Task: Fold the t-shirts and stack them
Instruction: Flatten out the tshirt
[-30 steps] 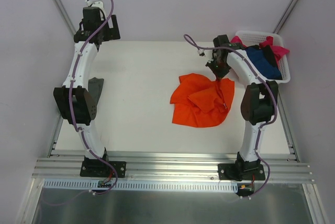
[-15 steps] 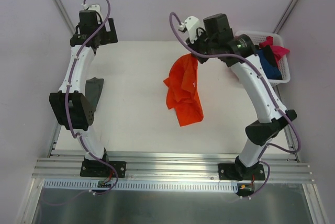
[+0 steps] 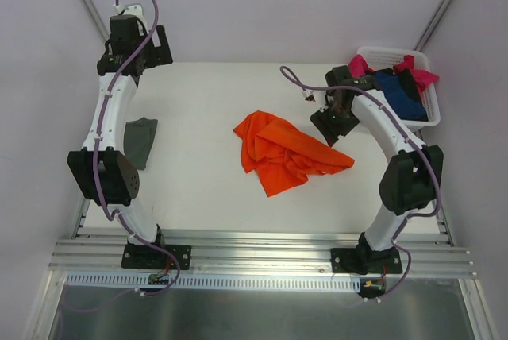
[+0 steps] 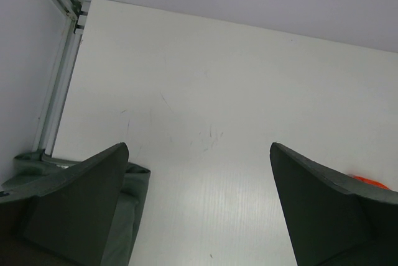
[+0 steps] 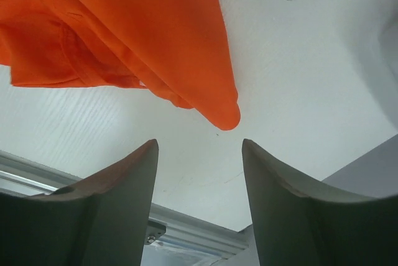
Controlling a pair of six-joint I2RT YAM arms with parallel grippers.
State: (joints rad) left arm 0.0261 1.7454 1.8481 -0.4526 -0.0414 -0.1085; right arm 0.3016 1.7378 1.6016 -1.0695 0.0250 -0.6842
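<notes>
The right fingers [image 5: 118, 210] had just let go and stood apart and empty at 3 o'clock of the orange t-shirt [image 3: 282, 153], now crumpled mid-way across the counter [image 3: 198, 102] and probably ready for flattening, while the left fingers [image 4: 81, 204] hung wide open

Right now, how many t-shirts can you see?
4. The orange t-shirt lies crumpled at the centre of the table; the grey-green t-shirt at its left edge; the navy t-shirt and the magenta t-shirt in the white basket, far right. More may be hidden there.
</notes>
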